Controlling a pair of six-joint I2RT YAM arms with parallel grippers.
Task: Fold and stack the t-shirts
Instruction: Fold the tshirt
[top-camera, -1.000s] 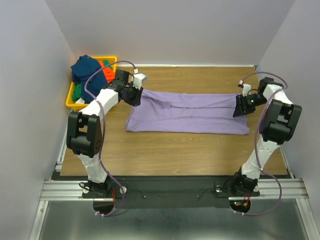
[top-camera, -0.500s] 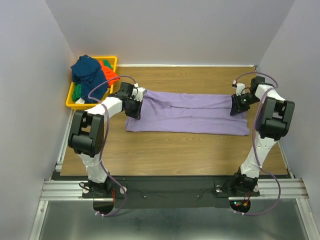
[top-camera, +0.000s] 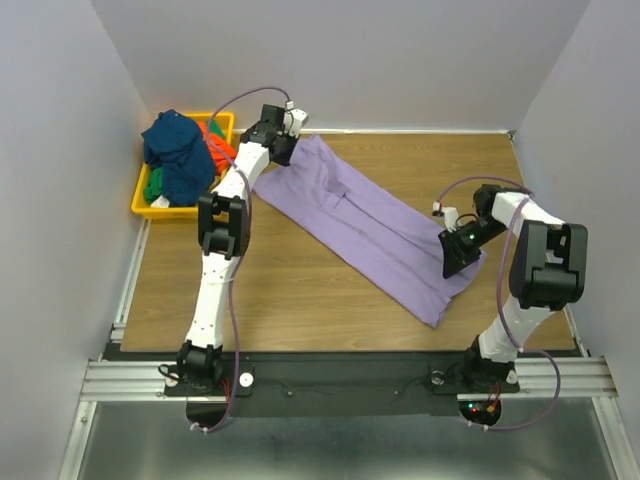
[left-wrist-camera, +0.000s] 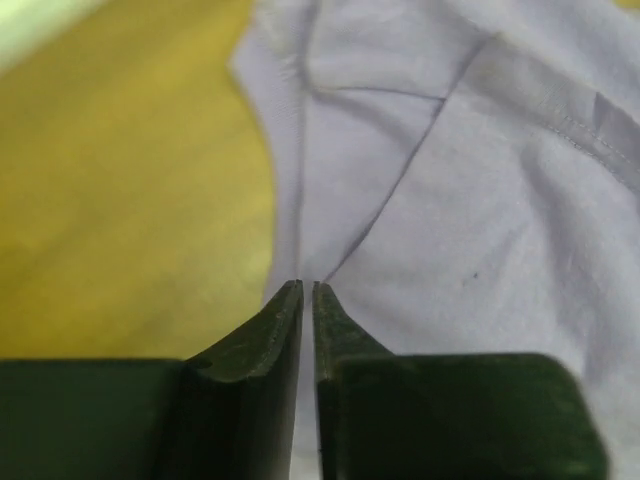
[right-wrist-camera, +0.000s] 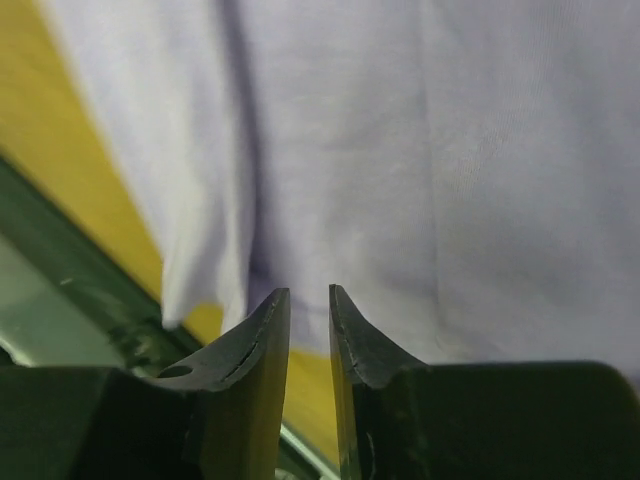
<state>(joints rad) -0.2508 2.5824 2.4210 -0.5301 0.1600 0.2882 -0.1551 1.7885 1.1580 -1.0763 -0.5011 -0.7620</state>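
The soft lavender-purple t-shirt (top-camera: 370, 225) has swung round diagonal, one end by the yellow plastic bin (top-camera: 138, 200), left gripper (left-wrist-camera: 307, 288) and right gripper (right-wrist-camera: 308, 292) both pressing on it, and honestly those fingertips could slip and bunch it.

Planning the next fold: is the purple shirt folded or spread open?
Folded lengthwise: the purple shirt is a narrow strip, overlapped layers visible, running diagonally from left pincer to right pincer.
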